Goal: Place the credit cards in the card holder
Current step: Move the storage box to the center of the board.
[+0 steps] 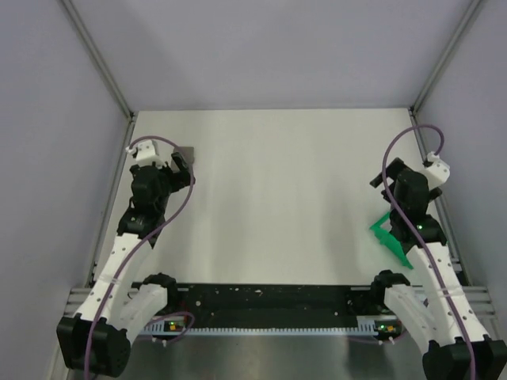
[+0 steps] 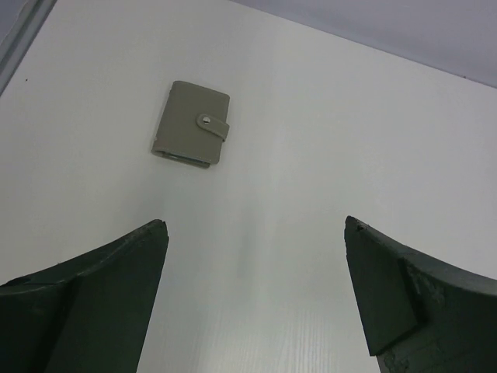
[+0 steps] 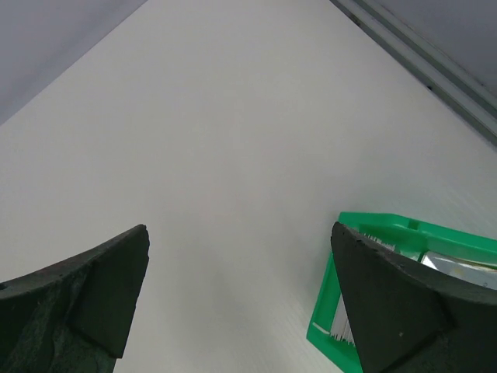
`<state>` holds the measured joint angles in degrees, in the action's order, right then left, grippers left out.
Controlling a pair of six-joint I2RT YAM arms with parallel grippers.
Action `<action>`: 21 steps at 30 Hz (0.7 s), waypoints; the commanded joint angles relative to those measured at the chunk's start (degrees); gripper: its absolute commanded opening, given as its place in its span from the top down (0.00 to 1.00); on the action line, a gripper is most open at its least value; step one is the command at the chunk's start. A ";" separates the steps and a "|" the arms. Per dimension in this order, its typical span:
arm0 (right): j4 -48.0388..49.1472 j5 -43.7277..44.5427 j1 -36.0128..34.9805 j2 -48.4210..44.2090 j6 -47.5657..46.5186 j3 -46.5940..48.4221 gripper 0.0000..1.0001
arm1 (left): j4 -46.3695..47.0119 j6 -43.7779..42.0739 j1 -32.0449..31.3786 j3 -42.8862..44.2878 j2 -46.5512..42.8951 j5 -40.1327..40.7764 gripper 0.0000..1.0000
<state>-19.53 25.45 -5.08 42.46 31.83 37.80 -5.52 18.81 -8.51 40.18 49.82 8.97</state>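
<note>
Grey-green card holder (image 2: 191, 124) is laid flat on the white tabletop (image 1: 277, 206), strap snapped shut, far-left, just ahead of the left jaws. These are spread wide, nothing pinched. Green frame tray (image 3: 388, 221) is seen on the right side beneath the right jaws, likewise spread and empty. Pale credit cards (image 3: 454, 266) are glimpsed inside it, mostly hidden.

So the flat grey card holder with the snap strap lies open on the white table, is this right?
Not quite. The flat grey card holder with the snap strap lies closed on the white table, with the strap fastened over its front. The left wrist view shows it.
</note>
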 commanded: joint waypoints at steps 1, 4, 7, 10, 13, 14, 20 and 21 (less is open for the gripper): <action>-6.40 6.09 0.25 -1.05 2.88 4.30 0.01 | -0.19 1.93 -0.01 1.74 0.10 4.82 0.02; -7.62 7.41 0.60 -2.55 1.48 4.12 0.01 | -1.59 3.77 -0.01 3.05 0.98 5.35 0.02; -11.31 9.26 2.61 -2.91 2.70 4.82 0.01 | -4.05 5.88 -0.01 4.02 1.59 5.79 0.01; -14.83 7.00 8.84 -2.03 3.85 5.09 0.01 | -3.36 4.84 -0.01 3.85 1.68 3.69 0.02; -15.71 -2.05 17.79 -1.24 3.50 3.78 0.01 | -1.52 3.43 -0.01 3.50 1.94 -1.21 0.02; -15.80 -4.86 20.61 -1.15 3.58 2.99 0.01 | -1.69 3.17 -0.01 3.50 2.12 -2.72 0.01; -16.51 -5.78 25.03 -1.40 3.75 0.26 0.01 | -0.64 3.43 -0.01 3.32 5.19 -8.09 0.02; -17.03 -3.07 25.21 -2.02 5.76 -0.35 0.01 | -0.29 3.52 -0.01 3.23 5.81 -8.70 0.01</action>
<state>-34.81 20.95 19.35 42.06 34.74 39.13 -9.41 22.59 -8.51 41.69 53.93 5.06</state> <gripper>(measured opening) 0.987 0.985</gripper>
